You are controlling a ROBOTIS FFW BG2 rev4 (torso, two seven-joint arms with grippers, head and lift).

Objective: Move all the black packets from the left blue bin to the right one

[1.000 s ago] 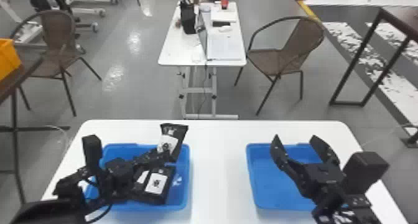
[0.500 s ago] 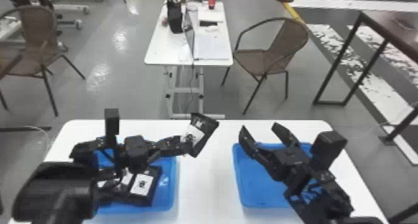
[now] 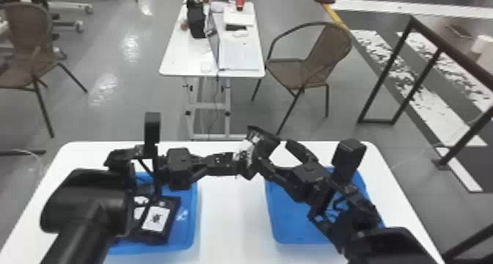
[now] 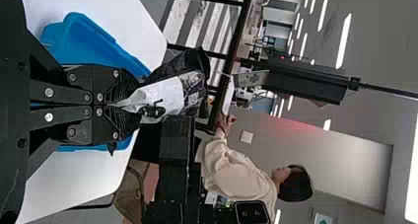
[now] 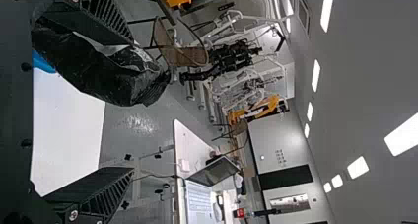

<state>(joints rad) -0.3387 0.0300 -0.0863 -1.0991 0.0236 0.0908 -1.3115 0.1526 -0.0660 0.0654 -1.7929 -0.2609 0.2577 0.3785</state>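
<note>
My left gripper (image 3: 240, 165) is between the two bins, above the table, shut on a black packet (image 3: 245, 151) with a white label. In the left wrist view the left gripper (image 4: 121, 105) pinches one end of the packet (image 4: 172, 93). The right gripper (image 3: 280, 153) stands open by the far edge of the right blue bin (image 3: 274, 226), one finger close against the packet. In the right wrist view the packet (image 5: 98, 76) lies beside one finger of the open right gripper (image 5: 129, 105). More black packets (image 3: 156, 218) lie in the left blue bin (image 3: 191, 234).
Both bins stand on a white table (image 3: 233, 223), with a bare strip between them. Beyond it are a smaller white table (image 3: 176, 61) with a laptop and bottle, a wicker chair (image 3: 304, 70) and a dark table frame (image 3: 389, 72).
The left gripper has carried its packet right, out from over the left bin to the right gripper. The right gripper has moved left toward it. The head view has shifted a little.
</note>
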